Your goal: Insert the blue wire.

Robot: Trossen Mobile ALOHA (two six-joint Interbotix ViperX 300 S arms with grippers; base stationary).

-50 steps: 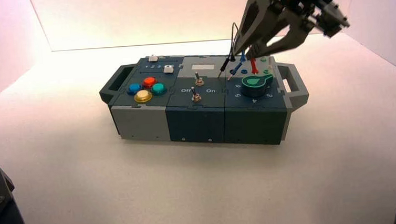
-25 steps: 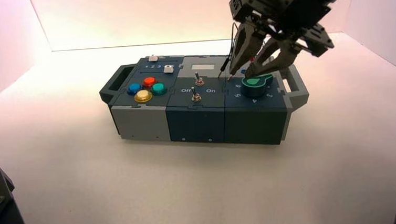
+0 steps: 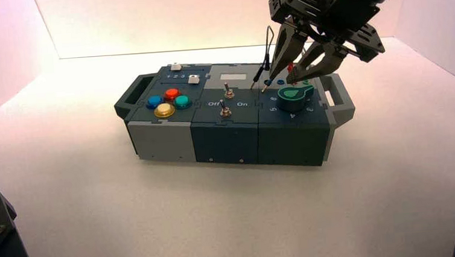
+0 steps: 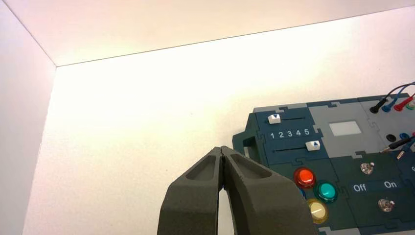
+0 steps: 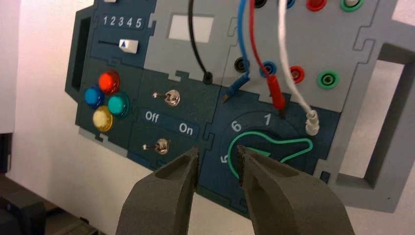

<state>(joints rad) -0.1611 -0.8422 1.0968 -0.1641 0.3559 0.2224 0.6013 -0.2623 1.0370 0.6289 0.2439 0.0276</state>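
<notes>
The blue wire (image 3: 265, 90) shows little more than its pin tip in the high view, near the right gripper (image 3: 281, 79), spread wide above the box's right part. The left wrist view shows the left gripper shut, off the box's left end. In the right wrist view, the wire's slim blue plug slants between the black lead (image 5: 196, 46) and red lead (image 5: 253, 36), its metal pin out.

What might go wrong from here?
The right gripper hovers open over the box, holding nothing. The blue plug lies close to the red plug, so it might catch the wrong wire. The plug also lies slanted, so a grip could leave its tip askew and miss the blue socket.
</notes>
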